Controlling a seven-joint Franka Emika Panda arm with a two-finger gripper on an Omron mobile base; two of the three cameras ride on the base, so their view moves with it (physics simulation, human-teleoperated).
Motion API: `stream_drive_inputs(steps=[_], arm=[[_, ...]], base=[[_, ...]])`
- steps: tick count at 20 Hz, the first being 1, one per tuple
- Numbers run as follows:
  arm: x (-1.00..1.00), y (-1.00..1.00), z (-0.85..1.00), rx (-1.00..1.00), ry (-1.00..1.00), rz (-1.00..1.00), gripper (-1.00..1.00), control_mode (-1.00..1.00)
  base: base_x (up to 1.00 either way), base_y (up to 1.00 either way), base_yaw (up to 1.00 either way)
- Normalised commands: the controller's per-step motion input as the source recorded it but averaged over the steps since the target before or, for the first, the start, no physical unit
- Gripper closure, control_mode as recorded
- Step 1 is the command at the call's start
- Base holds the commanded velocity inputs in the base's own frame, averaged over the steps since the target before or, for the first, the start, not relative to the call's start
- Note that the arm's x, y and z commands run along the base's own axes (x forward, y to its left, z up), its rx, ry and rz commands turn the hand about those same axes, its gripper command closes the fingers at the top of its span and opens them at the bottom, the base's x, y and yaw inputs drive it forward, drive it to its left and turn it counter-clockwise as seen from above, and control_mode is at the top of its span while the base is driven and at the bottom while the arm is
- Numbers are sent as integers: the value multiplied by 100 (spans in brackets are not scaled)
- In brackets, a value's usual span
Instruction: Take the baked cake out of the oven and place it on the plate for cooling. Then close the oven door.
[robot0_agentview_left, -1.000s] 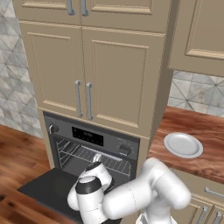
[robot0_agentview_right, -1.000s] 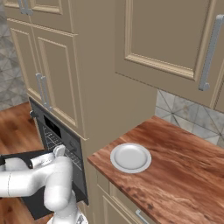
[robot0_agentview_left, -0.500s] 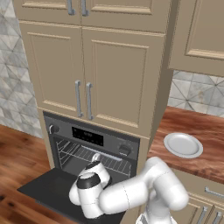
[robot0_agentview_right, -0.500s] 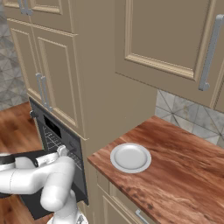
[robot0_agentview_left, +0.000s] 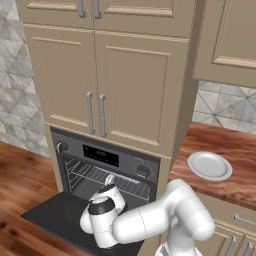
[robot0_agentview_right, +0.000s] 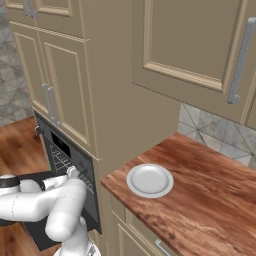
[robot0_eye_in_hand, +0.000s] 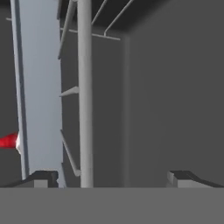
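Beside one oven sits one plate; inside, empty jaws gape near one cake.

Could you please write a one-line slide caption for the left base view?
White arm reaching toward the open oven, its door folded down, while the plate waits on the wooden counter.

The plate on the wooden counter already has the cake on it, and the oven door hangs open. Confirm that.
Not quite. The plate is bare in the right base view; the red-topped cake shows in the hand view, inside the oven. The oven door is open.
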Motion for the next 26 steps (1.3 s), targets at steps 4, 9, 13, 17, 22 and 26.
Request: stream_drive_inputs(steps=[4, 9, 13, 17, 22, 26], arm=[[33, 0, -36, 0, 5, 0, 100, -100], [33, 0, -55, -1, 11, 0, 100, -100], [32, 6, -76, -5, 19, 0, 100, -100], [17, 28, -83, -9, 19, 0, 100, -100], [-19, 80, -98, -16, 12, 0, 100, -100], [-44, 100, -100, -19, 16, 0, 100, -100]], base=[[0, 0, 0], [0, 0, 0], [0, 0, 0], [0, 0, 0], [0, 0, 0], [0, 0, 0]])
